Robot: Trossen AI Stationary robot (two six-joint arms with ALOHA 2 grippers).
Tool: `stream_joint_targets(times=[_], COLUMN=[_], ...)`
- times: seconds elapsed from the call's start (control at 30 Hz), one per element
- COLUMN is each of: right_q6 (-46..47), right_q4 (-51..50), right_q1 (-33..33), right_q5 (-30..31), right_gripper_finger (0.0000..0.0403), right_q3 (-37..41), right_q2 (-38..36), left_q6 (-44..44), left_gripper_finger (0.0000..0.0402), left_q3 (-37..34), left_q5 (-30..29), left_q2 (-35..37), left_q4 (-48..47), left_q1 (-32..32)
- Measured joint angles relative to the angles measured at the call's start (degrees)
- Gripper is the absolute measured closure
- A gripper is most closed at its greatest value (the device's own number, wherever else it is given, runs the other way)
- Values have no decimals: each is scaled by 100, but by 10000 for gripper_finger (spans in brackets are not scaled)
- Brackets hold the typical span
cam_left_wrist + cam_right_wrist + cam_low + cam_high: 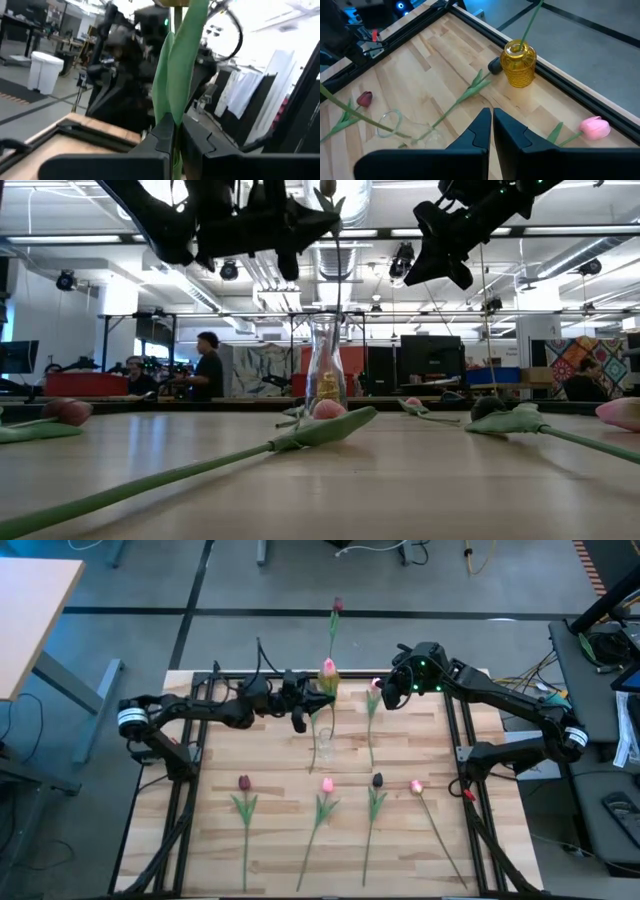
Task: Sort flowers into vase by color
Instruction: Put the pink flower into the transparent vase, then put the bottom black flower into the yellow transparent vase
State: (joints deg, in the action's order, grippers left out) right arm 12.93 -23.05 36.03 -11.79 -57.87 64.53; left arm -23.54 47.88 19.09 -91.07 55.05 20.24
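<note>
My left gripper reaches in from the table's left and is shut on a pink tulip, which stands upright over the far middle of the table. In the low view its stem runs down toward the mouth of a clear glass vase. Whether the stem's end is inside, I cannot tell. Behind stands a yellow vase, which holds a maroon tulip by its stem. My right gripper hovers shut and empty above the far right. A pink tulip lies on the table below it. My left gripper pinches the tulip's stem and a long green leaf between its two fingers. The fingers come about level from the table's left and lie across the stem. The tulip stands upright, with its head above the fingers and its lower stem hanging below, clear of the table.
Several tulips lie in a row along the near half: maroon, pink, dark, pink. Another stem lies between the two vases. Black rails run along the table's sides. People stand in the room beyond.
</note>
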Motion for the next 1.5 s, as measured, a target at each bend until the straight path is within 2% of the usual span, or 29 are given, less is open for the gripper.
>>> stream_joint_targets(times=[0.1, 0.27, 0.4, 0.77, 1.03, 1.33, 1.5], right_q6=[1, 4, 7, 11, 13, 111, 223], right_q4=[2, 2, 2, 1, 0, -57, -681], right_q1=[0, 0, 0, 0, 0, -4, -124], right_q5=[2, 0, 0, 0, 0, -223, -209], right_gripper_finger=[390, 390, 390, 390, 390, 390, 390], right_q3=[0, 0, 0, 0, -1, -10, -336], right_q2=[0, 0, 0, 0, 0, -23, -69], left_q6=[103, 403, 421, 441, 661, 1232, 1320], left_gripper_finger=[401, 401, 386, 321, 304, 303, 319], left_q3=[0, 0, 0, 0, 0, 0, 0], left_q5=[32, 416, 655, 658, 661, 634, 188], left_q2=[-179, -340, -348, -345, -225, 517, 1111], left_q4=[-4, -5, -20, -462, -704, -2208, -3291], left_q1=[-7, -5, -7, -5, 1, 118, 196])
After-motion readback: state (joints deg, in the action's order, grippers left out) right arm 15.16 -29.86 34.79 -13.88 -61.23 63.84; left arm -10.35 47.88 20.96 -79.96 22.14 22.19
